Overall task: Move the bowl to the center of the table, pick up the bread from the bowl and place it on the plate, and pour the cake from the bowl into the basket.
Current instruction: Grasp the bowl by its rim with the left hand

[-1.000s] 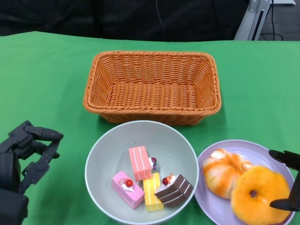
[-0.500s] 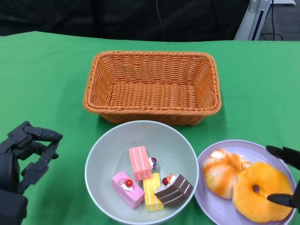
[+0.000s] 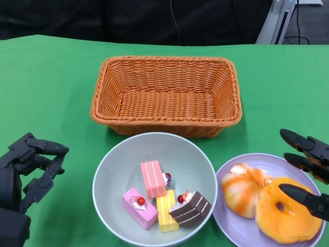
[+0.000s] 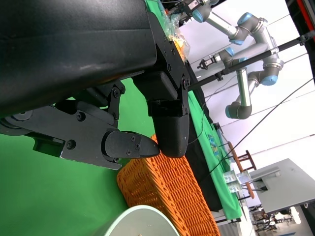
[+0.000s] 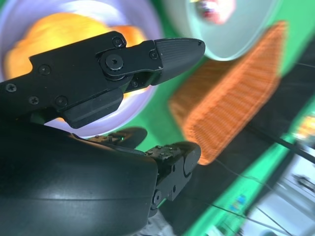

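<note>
The pale grey bowl (image 3: 115, 170) sits at the near centre and holds several cake slices (image 3: 167, 200). To its right the lilac plate (image 3: 226, 226) carries two pieces of bread, a knotted roll (image 3: 241, 188) and an orange ring bread (image 3: 285, 211). My right hand (image 3: 308, 172) hovers over the plate's right side with fingers spread, holding nothing. My left hand (image 3: 25, 172) rests at the lower left, fingers closed and empty. The orange wicker basket (image 3: 167, 62) stands behind the bowl. The right wrist view shows the plate (image 5: 147, 19) with bread (image 5: 64, 29) beyond the fingers (image 5: 172, 49).
A green cloth (image 3: 46, 87) covers the table. Beyond its far edge the background is dark, with a grey stand (image 3: 277, 18) at the upper right. The left wrist view shows robot arms (image 4: 246, 59) in the room behind the basket (image 4: 167, 191).
My right hand has let go of the orange ring bread, which now lies on the plate. The hand has lifted up and away with its fingers spread. The left hand stayed still.
</note>
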Tool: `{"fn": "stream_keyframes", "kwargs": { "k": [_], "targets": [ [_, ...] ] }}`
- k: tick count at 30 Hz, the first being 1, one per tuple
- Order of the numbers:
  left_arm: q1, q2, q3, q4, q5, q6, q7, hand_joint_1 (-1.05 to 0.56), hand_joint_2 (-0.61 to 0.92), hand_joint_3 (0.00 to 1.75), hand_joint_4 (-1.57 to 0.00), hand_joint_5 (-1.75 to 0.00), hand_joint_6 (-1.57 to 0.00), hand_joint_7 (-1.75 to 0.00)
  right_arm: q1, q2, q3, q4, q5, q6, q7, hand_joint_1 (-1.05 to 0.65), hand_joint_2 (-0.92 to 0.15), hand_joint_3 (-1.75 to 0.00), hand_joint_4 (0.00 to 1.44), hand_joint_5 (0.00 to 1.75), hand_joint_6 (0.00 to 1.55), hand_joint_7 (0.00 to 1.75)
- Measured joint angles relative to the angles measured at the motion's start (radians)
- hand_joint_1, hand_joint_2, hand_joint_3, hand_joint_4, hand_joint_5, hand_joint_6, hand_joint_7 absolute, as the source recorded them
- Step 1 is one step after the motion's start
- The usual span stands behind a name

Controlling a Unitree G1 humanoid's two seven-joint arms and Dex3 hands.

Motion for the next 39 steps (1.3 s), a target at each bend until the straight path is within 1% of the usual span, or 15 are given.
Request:
{"fn": "stream_keyframes", "kwargs": {
  "k": [7, 8, 9, 10, 12, 14, 16, 19, 21, 23, 25, 27, 31, 35, 39],
  "targets": [
    [0.000, 0.000, -0.002, 0.001, 0.000, 0.000, 0.000, -0.14, 0.92, 0.26, -0.78, -1.39, -0.80, -1.03, 0.000, 0.078, 0.003, 0.039, 0.080, -0.164, -0.012, -0.29, -0.92, -0.10, 0.83, 0.31, 0.73, 0.20],
    [0.000, 0.000, -0.003, 0.001, 0.001, 0.000, 0.000, -0.15, 0.92, 0.26, -0.78, -1.39, -0.80, -1.03, 0.000, 0.090, 0.003, 0.047, 0.093, -0.181, -0.012, -0.26, -0.92, -0.11, 0.83, 0.40, 0.76, 0.21],
    [0.000, 0.001, -0.004, 0.001, 0.001, 0.000, 0.000, -0.15, 0.92, 0.26, -0.77, -1.38, -0.80, -1.03, -0.001, 0.104, 0.003, 0.054, 0.116, -0.196, -0.011, -0.21, -0.92, -0.13, 0.78, 0.69, 0.82, 0.29],
    [0.000, 0.001, -0.006, 0.001, 0.002, 0.000, 0.000, -0.15, 0.92, 0.26, -0.77, -1.38, -0.80, -1.03, -0.001, 0.118, 0.005, 0.059, 0.140, -0.207, -0.009, -0.20, -0.92, -0.13, 0.74, 0.80, 0.84, 0.32],
    [0.000, 0.007, -0.010, 0.001, 0.002, 0.000, -0.004, -0.15, 0.92, 0.26, -0.75, -1.37, -0.79, -1.03, -0.001, 0.147, 0.009, 0.061, 0.171, -0.215, -0.009, -0.16, -0.92, -0.18, 0.72, 1.09, 0.85, 0.55],
    [0.000, 0.019, -0.015, 0.002, 0.000, -0.011, -0.031, -0.16, 0.92, 0.25, -0.77, -1.24, -0.82, -0.90, 0.001, 0.162, 0.016, 0.061, 0.169, -0.225, -0.015, -0.09, -0.80, -0.49, 0.74, 1.22, 0.80, 0.85],
    [0.000, 0.033, -0.021, 0.003, -0.004, -0.033, -0.063, -0.16, 0.92, 0.20, -0.79, -1.01, -0.91, -0.56, 0.002, 0.175, 0.027, 0.061, 0.163, -0.241, -0.021, -0.05, -0.66, -0.83, 0.74, 1.33, 0.76, 1.05],
    [0.000, 0.057, -0.030, 0.007, -0.009, -0.079, -0.113, -0.18, 0.92, 0.15, -0.78, -0.77, -0.95, -0.25, 0.004, 0.186, 0.044, 0.061, 0.163, -0.247, -0.022, -0.04, -0.59, -0.98, 0.74, 1.43, 0.72, 1.18],
    [0.000, 0.080, -0.033, 0.010, -0.011, -0.120, -0.144, -0.26, 0.92, 0.12, -0.74, -0.62, -0.91, -0.15, 0.004, 0.189, 0.045, 0.061, 0.164, -0.247, -0.025, -0.03, -0.58, -1.01, 0.72, 1.47, 0.70, 1.22],
    [0.000, 0.122, -0.047, 0.010, -0.010, -0.160, -0.194, -0.37, 0.92, 0.06, -0.72, -0.30, -0.83, -0.03, 0.004, 0.196, 0.048, 0.061, 0.166, -0.243, -0.030, -0.04, -0.58, -1.03, 0.71, 1.51, 0.68, 1.26],
    [0.001, 0.166, -0.057, 0.003, 0.000, -0.199, -0.230, -0.43, 0.92, 0.04, -0.69, -0.17, -0.76, -0.01, 0.003, 0.205, 0.049, 0.061, 0.171, -0.232, -0.033, -0.04, -0.58, -1.03, 0.70, 1.52, 0.67, 1.28],
    [0.002, 0.199, -0.063, -0.006, 0.006, -0.224, -0.248, -0.46, 0.92, 0.03, -0.68, -0.12, -0.73, 0.00, 0.003, 0.211, 0.050, 0.061, 0.172, -0.228, -0.035, -0.04, -0.58, -1.03, 0.69, 1.53, 0.67, 1.28],
    [0.042, 0.287, -0.073, -0.060, 0.061, -0.288, -0.296, -0.61, 0.92, 0.04, -0.51, -0.01, -0.51, 0.00, 0.004, 0.215, 0.054, 0.053, 0.163, -0.208, -0.047, -0.02, -0.58, -1.01, 0.68, 1.52, 0.64, 1.28],
    [0.069, 0.336, -0.065, -0.091, 0.109, -0.404, -0.301, -0.65, 0.92, 0.04, -0.49, 0.00, -0.48, 0.00, 0.003, 0.220, 0.055, 0.046, 0.164, -0.193, -0.051, -0.03, -0.59, -0.99, 0.67, 1.53, 0.64, 1.28],
    [0.059, 0.327, 0.026, -0.091, 0.297, -0.583, -0.267, -0.67, 0.90, 0.02, -0.60, -0.05, -0.58, -0.04, 0.003, 0.224, 0.056, 0.046, 0.165, -0.190, -0.059, -0.04, -0.64, -0.90, 0.67, 1.53, 0.64, 1.26]
  ]
}}
